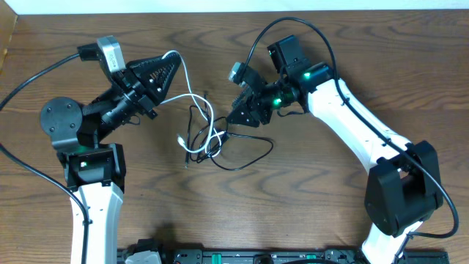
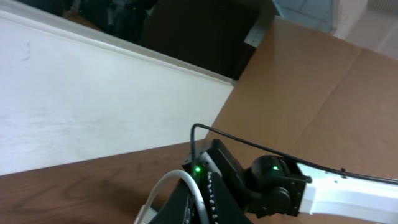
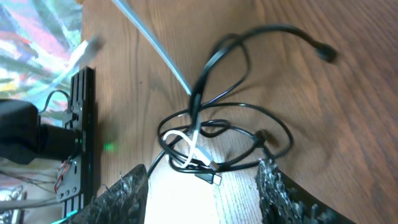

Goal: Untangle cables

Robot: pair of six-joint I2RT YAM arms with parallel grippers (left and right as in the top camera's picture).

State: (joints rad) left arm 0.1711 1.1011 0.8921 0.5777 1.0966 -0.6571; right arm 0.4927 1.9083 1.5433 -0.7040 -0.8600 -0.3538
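1. My left pincer (image 1: 167, 70) is clamped shut on the thin white cord (image 1: 192, 94). In its wrist view, the cord (image 2: 165, 183) curves up right against the closed fingers (image 2: 186, 202).
2. From that grip the white cord makes a small loop. It then runs slack towards the right pincer (image 1: 238, 114) and ends in a knot just beside that pincer, on the side facing the left arm.
3. The right pincer's jaws stand apart with nothing between them (its wrist view shows one textured finger (image 3: 124, 196) on each side and bare wood in the gap).
4. The longer thin black cord (image 1: 249, 158) lies on the brown wood-grain surface (image 1: 308, 213), just beside the right pincer. It is wound in several loops around the white cord's end (image 3: 186, 140).
5. One black plug end (image 3: 323, 53) lies free of the loops, on the far side of the knot from the right pincer.
6. From overhead I cannot tell whether the right pincer touches the black cord.
7. The left pincer sits well apart from the right pincer, with the knot between them.
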